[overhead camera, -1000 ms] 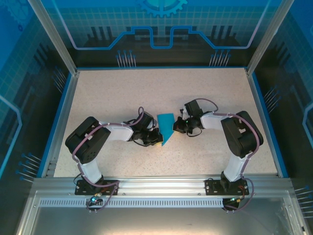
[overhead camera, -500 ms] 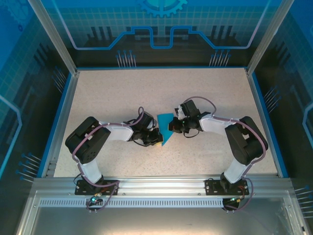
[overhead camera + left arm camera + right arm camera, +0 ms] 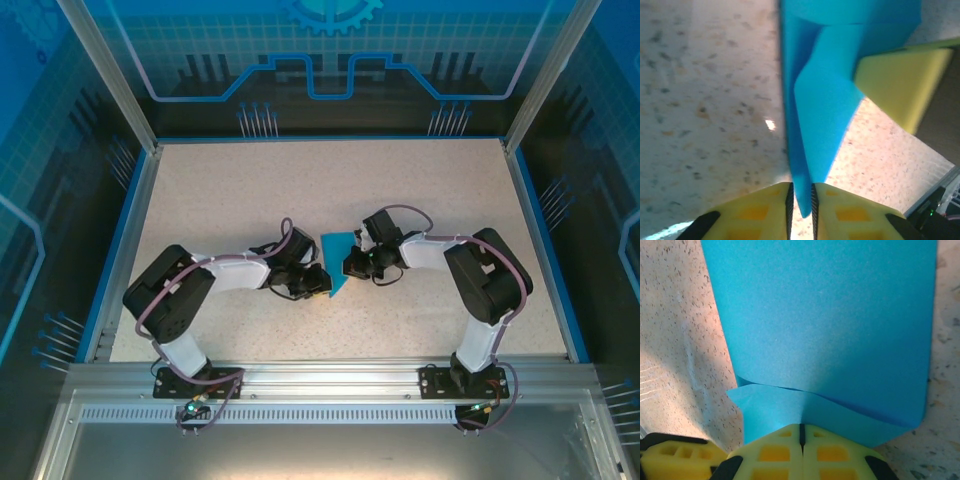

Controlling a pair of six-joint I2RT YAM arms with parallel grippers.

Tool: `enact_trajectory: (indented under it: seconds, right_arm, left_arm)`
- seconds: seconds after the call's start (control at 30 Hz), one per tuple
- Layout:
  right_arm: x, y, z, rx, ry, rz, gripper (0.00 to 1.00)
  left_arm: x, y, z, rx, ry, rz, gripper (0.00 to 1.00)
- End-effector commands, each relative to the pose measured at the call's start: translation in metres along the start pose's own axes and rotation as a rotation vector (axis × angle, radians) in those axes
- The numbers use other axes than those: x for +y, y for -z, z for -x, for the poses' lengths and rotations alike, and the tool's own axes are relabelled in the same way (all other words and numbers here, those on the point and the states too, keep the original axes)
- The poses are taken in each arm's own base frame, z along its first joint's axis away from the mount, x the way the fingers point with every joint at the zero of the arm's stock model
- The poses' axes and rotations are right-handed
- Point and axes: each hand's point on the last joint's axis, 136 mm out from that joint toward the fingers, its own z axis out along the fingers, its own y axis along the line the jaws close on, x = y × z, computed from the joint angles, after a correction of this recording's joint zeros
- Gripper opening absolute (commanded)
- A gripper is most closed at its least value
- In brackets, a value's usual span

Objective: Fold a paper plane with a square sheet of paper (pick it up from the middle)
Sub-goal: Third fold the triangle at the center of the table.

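At the middle of the table (image 3: 300,190), between the two wrists, the half-folded paper plane (image 3: 338,257) sits as a pointed blue wedge with its tip toward the near side. The right gripper (image 3: 801,431) has its fingers pressed tight together on the wide end, where one layer curls loose just beside the pads. The narrow tip lies in a thin slit between the pads of the left gripper (image 3: 801,195), and I cannot tell whether they clamp it or merely flank it. The main risk, as I judge it, is at that tip: if the hold there is slack, the thin paper hangs from a single pinch and the layers can spring apart, losing the crease. If the wrists draw apart while the tip is gripped, the point could slip out or tear. If they close in, the sheet could buckle. The curled layer might also get pressed into a stray fold.
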Motion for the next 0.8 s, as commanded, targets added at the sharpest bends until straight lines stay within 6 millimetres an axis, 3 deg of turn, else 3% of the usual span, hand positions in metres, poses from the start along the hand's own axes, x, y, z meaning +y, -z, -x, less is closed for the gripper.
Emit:
enact_trajectory:
  seconds: [0.0, 0.1, 0.33, 0.53, 0.77]
  right_arm:
    - [-0.024, -0.012, -0.012, 0.039, -0.043, -0.087, 0.00]
    - [-0.024, -0.012, -0.012, 0.037, -0.044, -0.088, 0.00]
    - [-0.023, -0.013, -0.012, 0.036, -0.048, -0.081, 0.00]
    - [-0.023, -0.014, -0.011, 0.035, -0.056, -0.077, 0.00]
    - [-0.030, -0.015, -0.018, 0.048, -0.080, -0.080, 0.00]
  left_arm:
    - [-0.031, 0.015, 0.003, -0.025, -0.088, -0.033, 0.26]
    - [-0.040, 0.014, 0.005, -0.026, -0.104, -0.040, 0.31]
    - [-0.039, 0.009, 0.012, -0.039, -0.098, -0.014, 0.31]
    - [-0.044, 0.001, 0.013, -0.024, -0.105, -0.018, 0.21]
    - [-0.033, -0.015, 0.015, -0.006, -0.084, 0.018, 0.13]
